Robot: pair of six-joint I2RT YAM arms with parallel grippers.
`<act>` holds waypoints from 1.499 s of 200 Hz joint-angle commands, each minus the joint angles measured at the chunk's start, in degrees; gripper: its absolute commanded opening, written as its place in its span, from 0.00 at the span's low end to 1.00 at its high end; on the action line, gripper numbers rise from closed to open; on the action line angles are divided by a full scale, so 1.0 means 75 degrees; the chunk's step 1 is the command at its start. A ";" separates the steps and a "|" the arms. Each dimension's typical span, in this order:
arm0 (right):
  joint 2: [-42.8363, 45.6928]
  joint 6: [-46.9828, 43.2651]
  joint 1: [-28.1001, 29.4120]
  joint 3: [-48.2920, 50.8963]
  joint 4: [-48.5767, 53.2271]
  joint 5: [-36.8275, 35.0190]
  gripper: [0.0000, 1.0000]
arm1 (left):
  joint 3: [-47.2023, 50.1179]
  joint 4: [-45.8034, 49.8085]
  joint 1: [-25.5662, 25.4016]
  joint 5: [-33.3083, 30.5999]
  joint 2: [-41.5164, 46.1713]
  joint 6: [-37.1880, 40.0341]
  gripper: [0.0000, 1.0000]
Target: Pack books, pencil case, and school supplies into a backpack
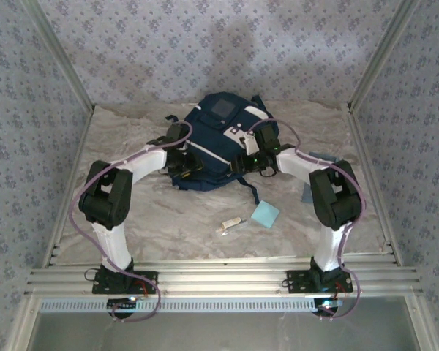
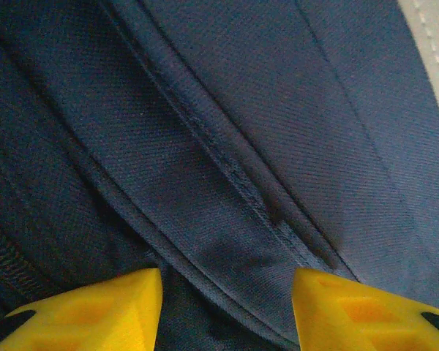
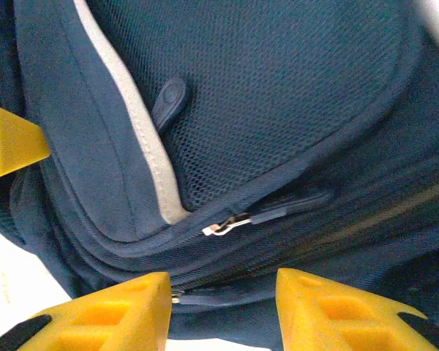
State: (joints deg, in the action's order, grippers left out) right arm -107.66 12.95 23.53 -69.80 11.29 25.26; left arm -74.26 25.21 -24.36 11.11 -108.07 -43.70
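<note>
Nearest my side of the marbled table (image 1: 168, 219) lies the slim white stick (image 1: 230, 226), and just beyond it, to its right, the light-blue square pad (image 1: 265, 213), apart from each other and flat on the surface. I judge both light. The pad is thin enough that I would have to catch it by an edge, and the stick looks likely to roll if nudged.

Further out, both arms reach onto the near side of the navy backpack (image 1: 219, 139), which lies at the middle of the table with its grey square patch (image 1: 221, 109) at the far end.

The right gripper (image 3: 223, 284) has its yellow fingers spread with nothing between them. It hovers just beside a zip line, and a metal zipper pull (image 3: 219, 228) with a dark fabric tab sits a little beyond the tips, under the edge of a mesh pocket (image 3: 278, 95).

The left gripper (image 2: 227, 281) has its fingers part-way apart over a stitched seam (image 2: 241, 183). I cannot tell whether fabric is pinched there or the jaws merely rest against it.

The bag reads as soft and limp. I expect it to slump and fold rather than hold its mouth wide, so I would take the zipper tab or a firm seam edge, never the loose panel.
</note>
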 commanded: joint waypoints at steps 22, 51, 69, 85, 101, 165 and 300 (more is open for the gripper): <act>-0.0466 0.0417 0.0023 -0.0327 -0.0229 0.0605 0.43 | -0.0307 0.0241 0.0043 -0.0035 0.0020 0.0272 0.50; -0.0458 0.0615 0.0108 -0.0238 -0.0428 0.0844 0.42 | -0.0260 0.0180 0.0043 -0.0017 -0.0002 0.0228 0.50; -0.0288 0.0807 0.0312 -0.0100 -0.0726 0.1018 0.41 | -0.0294 0.0147 0.0049 -0.0008 -0.0050 0.0219 0.50; -0.0070 0.0975 0.0610 -0.0039 -0.0849 0.1062 0.41 | -0.0343 0.0142 0.0063 0.0012 -0.0097 0.0222 0.50; 0.0185 0.1077 0.0955 0.0013 -0.0861 0.0941 0.41 | -0.0380 0.0136 0.0088 0.0013 -0.0087 0.0208 0.50; 0.0838 0.1092 0.1210 0.0131 -0.0781 0.0951 0.42 | -0.0368 0.0154 0.0278 -0.0037 0.0109 0.0253 0.50; -0.0727 0.0040 -0.0744 -0.0942 0.0525 -0.1806 0.45 | -0.0660 0.0063 -0.1279 0.0336 0.0562 -0.0819 0.51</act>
State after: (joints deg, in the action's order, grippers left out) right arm -108.62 13.15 18.02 -73.58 14.76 13.80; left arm -79.66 28.82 -31.31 12.56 -104.25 -44.64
